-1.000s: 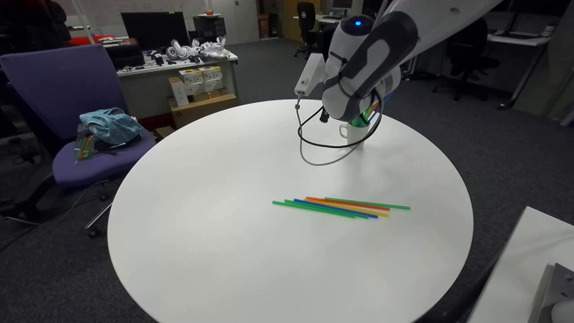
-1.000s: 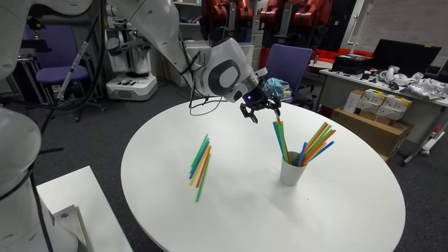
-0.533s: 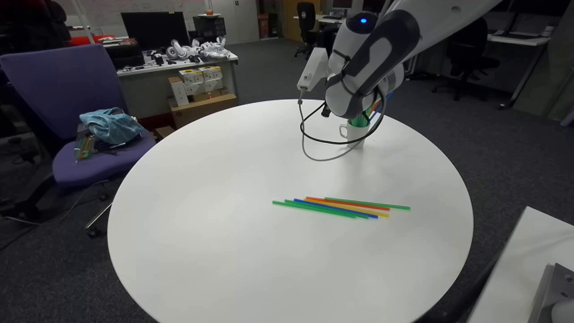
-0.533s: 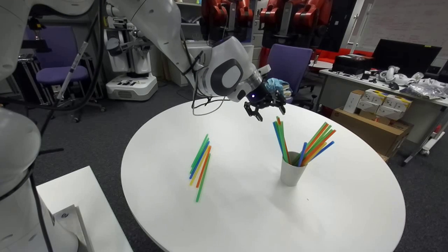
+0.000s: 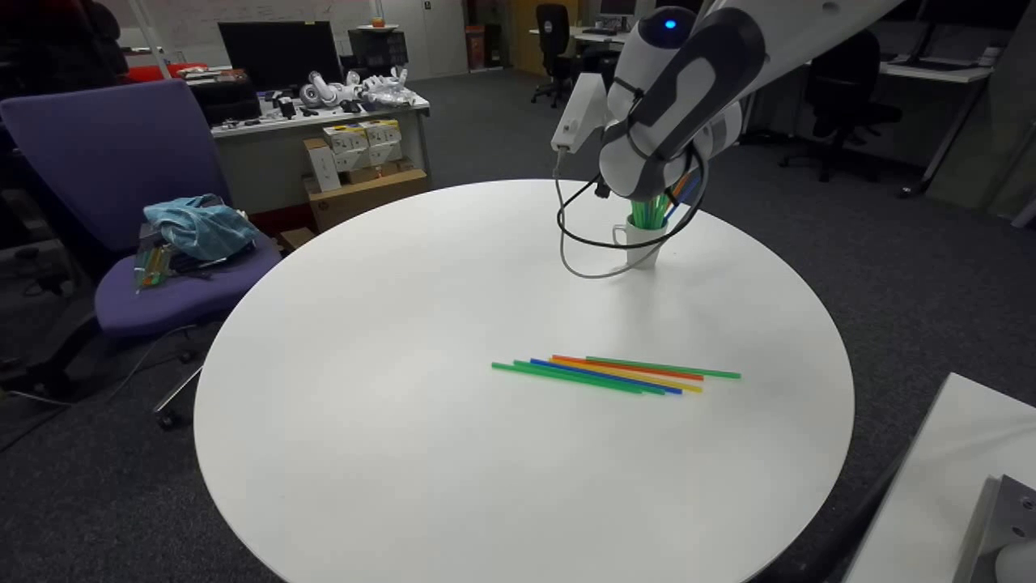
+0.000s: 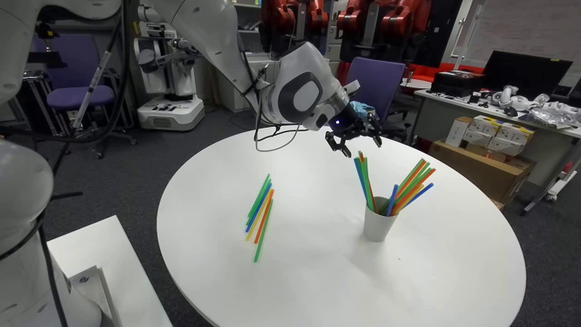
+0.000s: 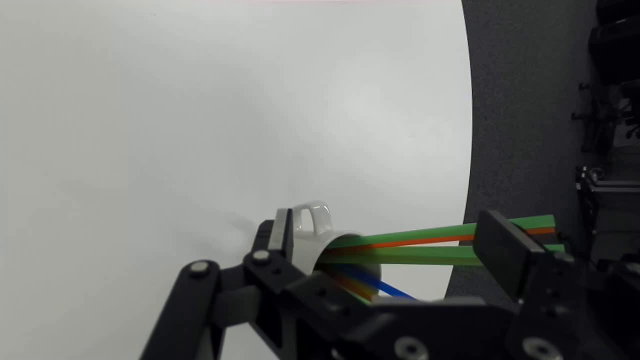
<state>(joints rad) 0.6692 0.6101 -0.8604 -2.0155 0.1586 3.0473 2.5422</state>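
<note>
My gripper (image 6: 362,147) is open and empty in the air, above and beyond the straws in the white mug; its two fingers are wide apart. In the wrist view the gripper (image 7: 395,240) has one finger in front of the mug (image 7: 300,247) and the other in front of the straw tops. The mug stands upright and shows in both exterior views (image 5: 639,235) (image 6: 377,227). It holds several green, orange, blue and yellow straws (image 6: 413,186). Several loose straws (image 5: 606,376) lie side by side on the table. In an exterior view the arm hides the gripper.
The round white table (image 5: 388,453) bears the mug and straws. Loose cables (image 5: 595,243) hang from the arm near the mug. A purple chair (image 5: 121,162) with a blue cloth (image 5: 201,228) stands by the table. A white side table (image 6: 109,259) stands by the robot base.
In both exterior views the arm has moved to the right and slightly up, and its cables have swung along. The gripper stays open. The mug and straws have not moved.
</note>
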